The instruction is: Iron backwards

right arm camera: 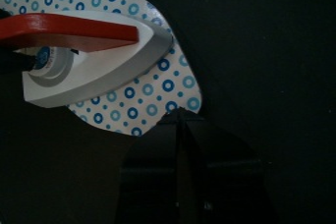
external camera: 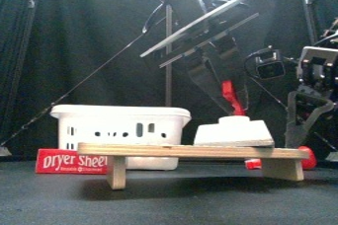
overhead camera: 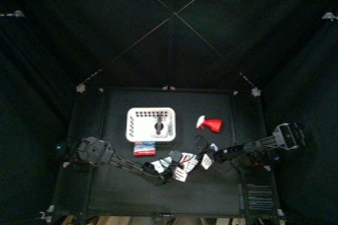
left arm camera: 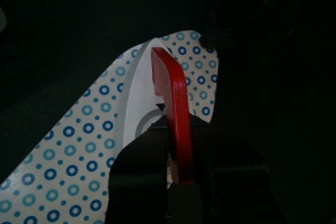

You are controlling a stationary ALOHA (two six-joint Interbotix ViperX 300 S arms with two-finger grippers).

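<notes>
Iron: parked flat on the ironing board toward its right end, red handle up. Sits on the blue-dotted cover in both wrist views. Board stands low on the bench, with the white laundry basket behind it and the dryer sheets box at its left foot.

Biggest worry, judging from how things lie: dragging backwards with a grip only on that thin handle. Could twist in the grip if the pull isn't straight along the sole, then skew off the cover's edge. Pressing down too hard while pulling would probably bunch the cover or scoot the whole little board across the bench, maybe nudging the box. Pulling too far would take it off the end of the board. Not much margin there, by the look of it.

Left fingers: closed in on either side of the handle near its back end, looks like a proper clamp, though too dark at the contact to swear to it. Only slightly parted, just the handle's thickness.

Right fingers: pinched together to a point, holding nothing, hanging off to the side of the board's rounded end, tips right at its edge.
</notes>
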